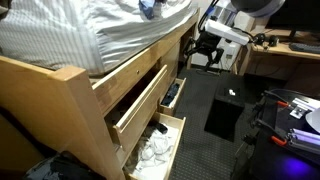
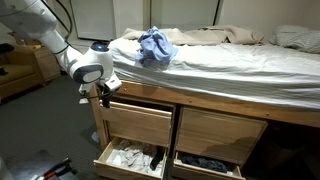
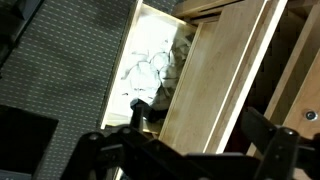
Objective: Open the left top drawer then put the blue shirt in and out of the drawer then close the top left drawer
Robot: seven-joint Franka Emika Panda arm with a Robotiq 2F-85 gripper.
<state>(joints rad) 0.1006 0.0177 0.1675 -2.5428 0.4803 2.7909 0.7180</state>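
Observation:
The blue shirt [image 2: 155, 45] lies crumpled on top of the bed, near its left end; in an exterior view only a bit of the blue shirt [image 1: 148, 8] shows at the top edge. Below it, the left top drawer [image 2: 138, 122] of light wood sits shut in the bed frame [image 1: 140, 100]; its inside is hidden. My gripper [image 2: 103, 94] hangs open by the drawer's left upper corner, holding nothing. In the wrist view the gripper [image 3: 198, 120] looks down past the plain drawer front [image 3: 215, 70] into the open lower drawer, one dark finger to each side.
Under the top drawer, a lower drawer [image 2: 130, 158] is pulled out and holds white clothes [image 3: 150, 70]. A lower right drawer [image 2: 205, 163] is open too. Striped bedding [image 1: 90, 35] covers the bed. A black box [image 1: 225, 115] stands on the dark floor mat.

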